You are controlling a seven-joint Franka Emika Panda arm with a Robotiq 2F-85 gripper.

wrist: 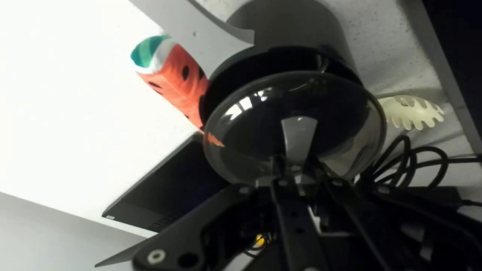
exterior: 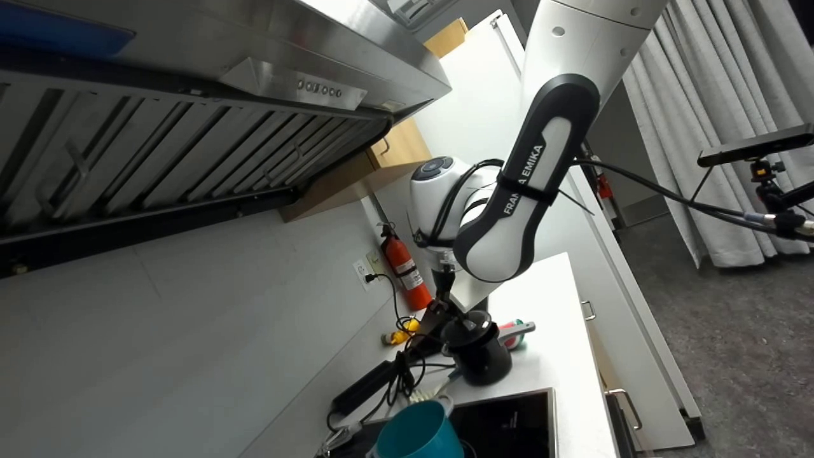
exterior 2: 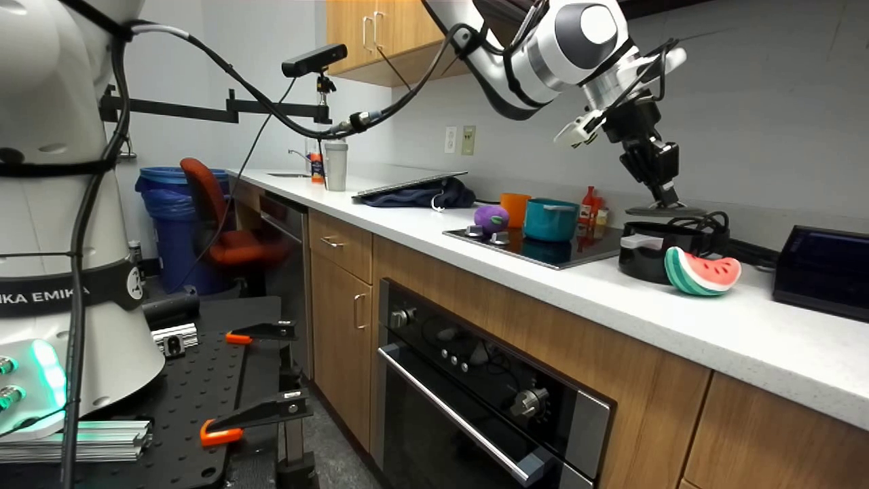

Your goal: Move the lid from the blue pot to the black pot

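Tool [wrist: 296, 167] clenched on lid [wrist: 293, 113]; lid hangs below tool, just above black pot [wrist: 290, 28]. Uncovered blue pot [exterior 2: 551, 221] well apart from tool. Likely placing step; next move calls for centring, lowering, release.

Your robot's base [exterior 2: 75, 326], with a green light [exterior 2: 49, 373] glowing on it, stands well apart from the lid [wrist: 295, 107]. In both exterior views your arm [exterior: 547, 146] reaches across and bends down, so that its wrist [exterior 2: 607, 85] hangs above the lid. Your gripper [wrist: 295, 169] slants downward just over it, its two fingers [wrist: 278, 165] close together and pinched on the lid's top.
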